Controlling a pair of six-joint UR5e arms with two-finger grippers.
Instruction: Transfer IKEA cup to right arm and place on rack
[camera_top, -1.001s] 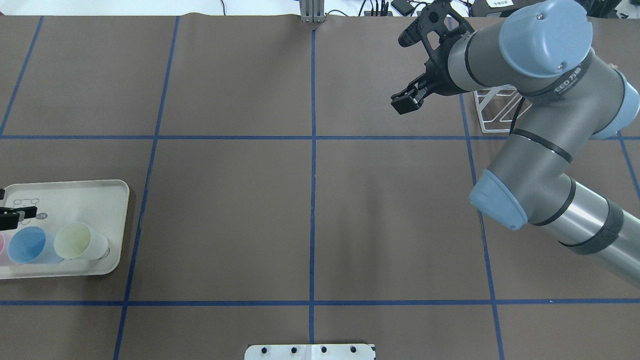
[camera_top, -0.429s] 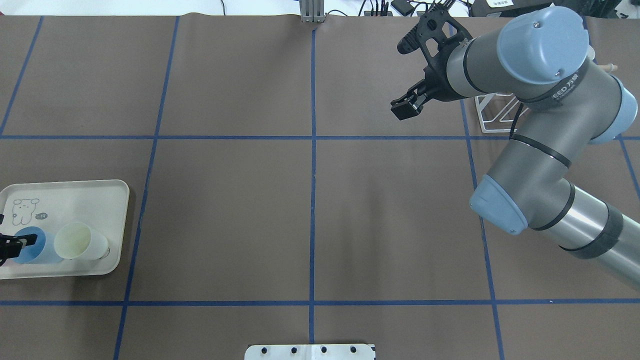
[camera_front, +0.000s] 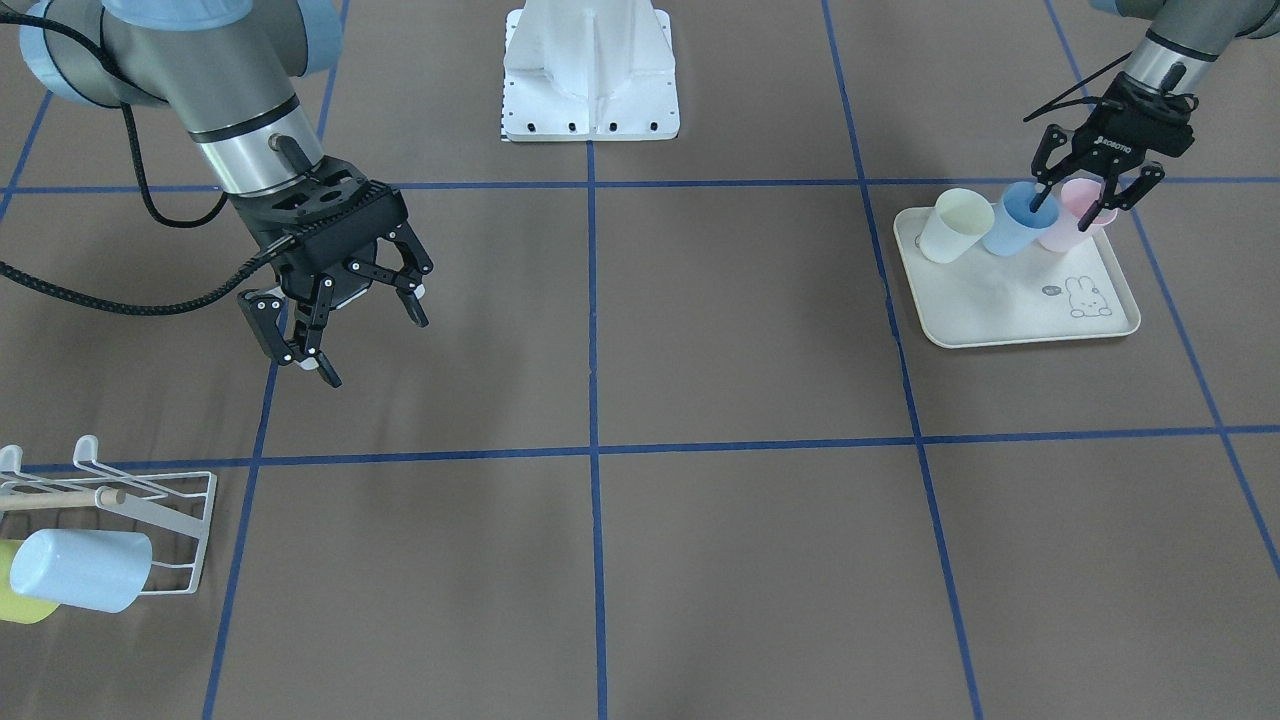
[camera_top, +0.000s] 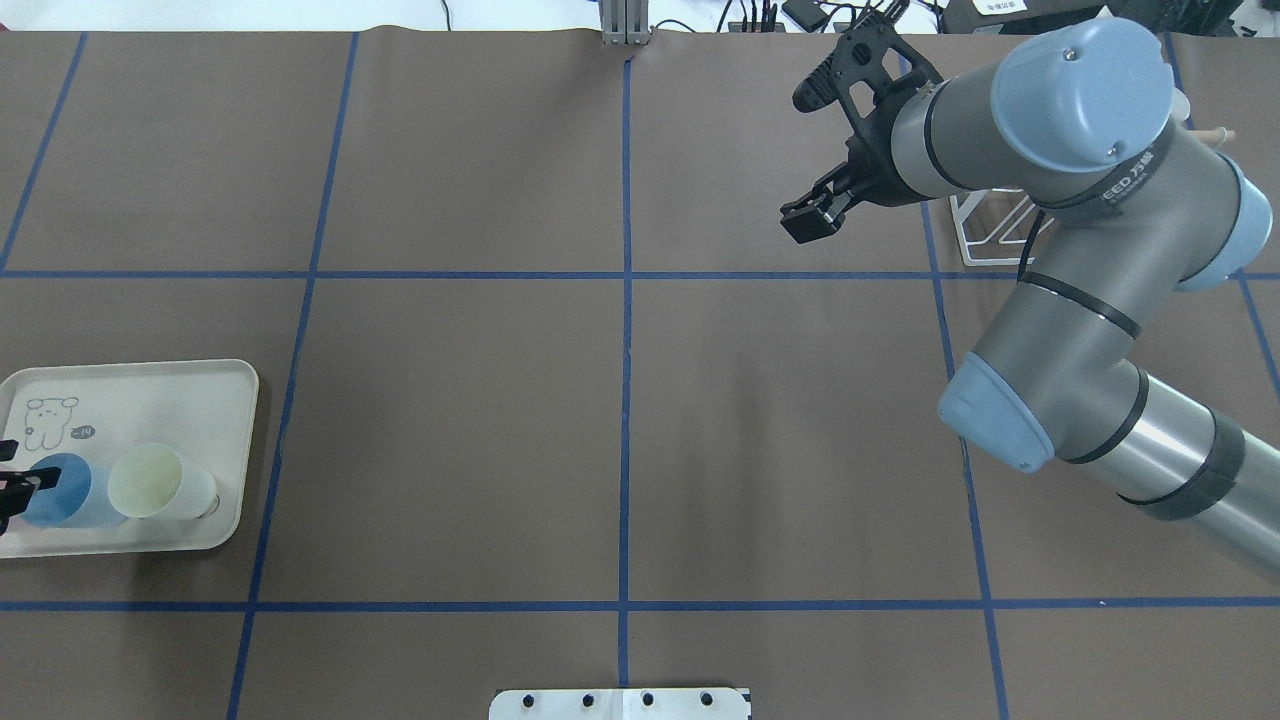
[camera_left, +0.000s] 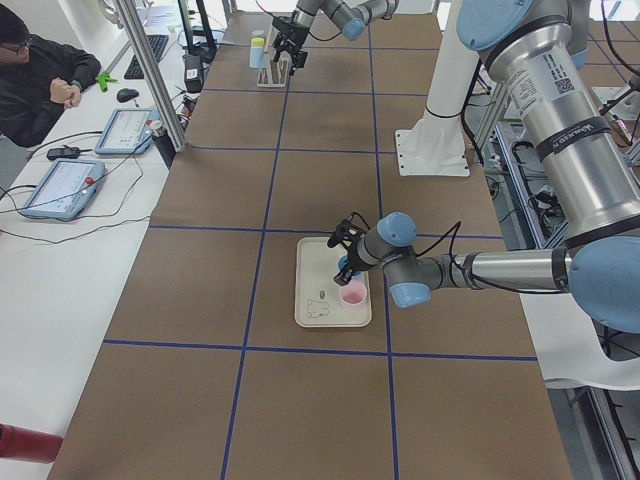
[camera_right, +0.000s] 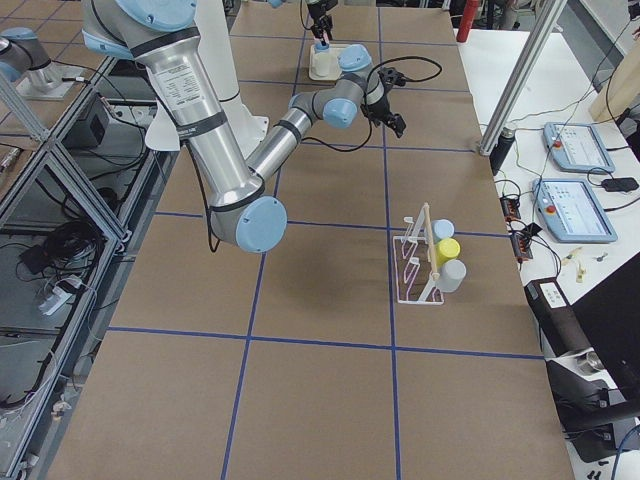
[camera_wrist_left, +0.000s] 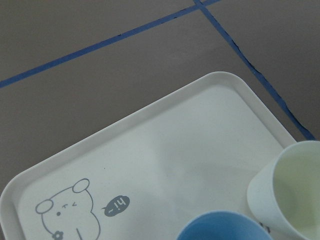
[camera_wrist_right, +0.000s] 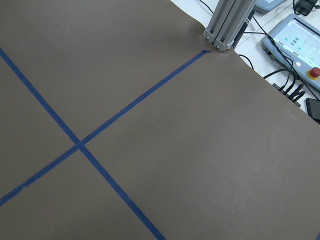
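Though the blue cup (camera_front: 1010, 228) looked light, stiff and slick-walled, a pinch on its rim seemed the safest hold. It stood on the tray (camera_front: 1000, 315) between a yellow cup (camera_front: 955, 228) and a pink cup (camera_front: 1066, 236), with the left gripper (camera_front: 1076, 210) spread apart over it, one finger dipped inside. Well apart, the right gripper (camera_front: 345, 345) hung splayed and empty; I could read "ROBOTIQ" on the left one and "hi" on the tray.

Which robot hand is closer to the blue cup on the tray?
Left. The left gripper is right over the blue cup, one finger at its rim. The right gripper hangs open far across the table, nearer the rack.
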